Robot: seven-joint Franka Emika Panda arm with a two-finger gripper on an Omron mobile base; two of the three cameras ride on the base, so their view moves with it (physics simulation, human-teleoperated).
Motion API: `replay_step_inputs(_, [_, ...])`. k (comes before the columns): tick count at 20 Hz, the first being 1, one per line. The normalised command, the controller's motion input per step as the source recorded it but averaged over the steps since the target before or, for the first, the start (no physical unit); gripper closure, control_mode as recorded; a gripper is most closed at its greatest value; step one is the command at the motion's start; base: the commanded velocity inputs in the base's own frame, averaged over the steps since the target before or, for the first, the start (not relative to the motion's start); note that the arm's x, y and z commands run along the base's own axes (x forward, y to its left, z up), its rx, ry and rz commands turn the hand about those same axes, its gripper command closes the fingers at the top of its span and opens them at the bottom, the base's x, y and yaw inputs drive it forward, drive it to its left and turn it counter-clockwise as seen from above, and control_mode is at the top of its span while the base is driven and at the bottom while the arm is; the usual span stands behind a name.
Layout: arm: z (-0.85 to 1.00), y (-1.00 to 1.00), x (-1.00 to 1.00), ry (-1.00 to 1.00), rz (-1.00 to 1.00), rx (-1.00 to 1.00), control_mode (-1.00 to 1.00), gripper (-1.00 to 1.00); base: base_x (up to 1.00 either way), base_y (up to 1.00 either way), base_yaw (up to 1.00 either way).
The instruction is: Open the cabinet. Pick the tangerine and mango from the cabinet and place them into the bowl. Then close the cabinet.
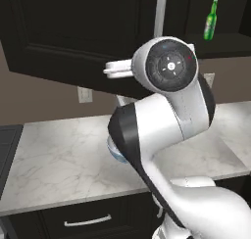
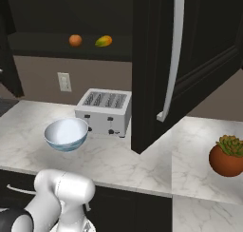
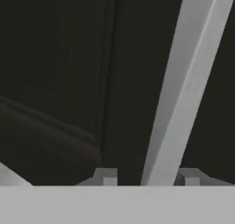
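Hand view: the jaws straddle the cabinet (image 3: 55,81) handle (image 3: 183,90); whether gripping, I cannot tell.

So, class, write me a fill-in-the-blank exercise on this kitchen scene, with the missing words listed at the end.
1. The tangerine lies on the cabinet shelf beside the ____.
2. The bowl stands on the counter next to the silver ____.
3. The end effector has its fingertips on either side of the door's silver ____.

Missing words: mango; toaster; handle

A cabinet (image 2: 156,74) door stands open at frame centre; tangerine (image 2: 75,40) and mango (image 2: 104,41) sit on its shelf, upper left, above toaster (image 2: 104,111) and bowl (image 2: 66,134).
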Motion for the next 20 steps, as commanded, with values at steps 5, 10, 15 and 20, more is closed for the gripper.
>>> replay_step_inputs(5, [-0.82, 0.86, -1.00, -0.44, 0.03, -0.24, -1.00, -1.00, 0.00, 0.00, 0.00])
replay_step_inputs(10, [0.00, -0.36, -1.00, -0.37, 0.04, 0.02, -1.00, -1.00, 0.00, 0.00, 0.00])
replay_step_inputs(15, [0.18, -1.00, -0.99, -0.10, 0.03, 0.30, -1.00, -1.00, 0.00, 0.00, 0.00])
replay_step_inputs(20, [0.39, -1.00, -0.84, 0.00, 0.01, 0.44, -1.00, -1.00, 0.00, 0.00, 0.00])
